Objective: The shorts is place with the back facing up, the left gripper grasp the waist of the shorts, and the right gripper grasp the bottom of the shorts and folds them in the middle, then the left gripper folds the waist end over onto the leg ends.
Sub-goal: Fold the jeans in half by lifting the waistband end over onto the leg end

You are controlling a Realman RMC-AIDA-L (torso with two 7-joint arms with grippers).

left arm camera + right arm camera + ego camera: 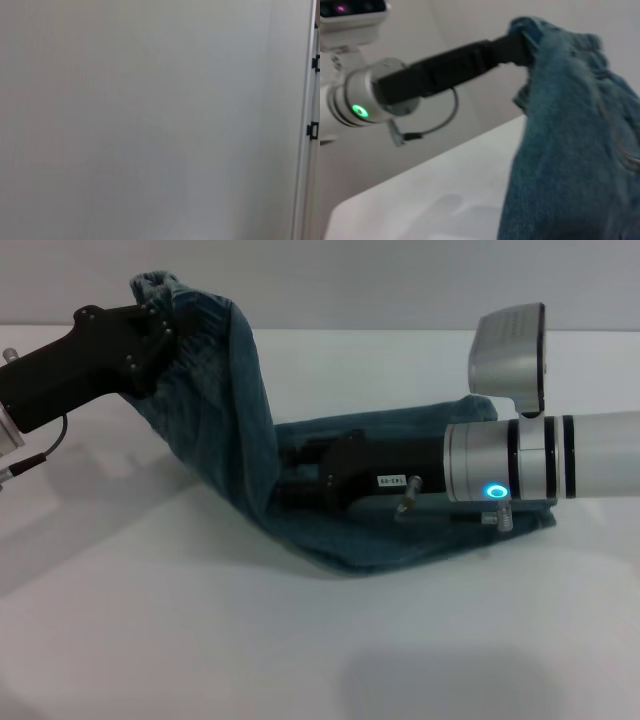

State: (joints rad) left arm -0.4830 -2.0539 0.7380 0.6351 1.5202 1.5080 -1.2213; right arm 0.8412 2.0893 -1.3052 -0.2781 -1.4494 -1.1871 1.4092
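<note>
The left tool (165,335) is clamped on one end of the shorts (230,430), holding it raised above the white tabletop (200,640) at the far left, so the denim hangs down in a steep fold. The rest lies flat on the tabletop, where the right tool (300,480) rests low on it; it is partly open.

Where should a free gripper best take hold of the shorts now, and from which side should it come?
A judgement: grip the lifted end of the shorts, at the bunched edge beside the left gripper, coming from above. That part hangs clear of the table, so fingers can close around it. The lower part lies flat under the right gripper.
</note>
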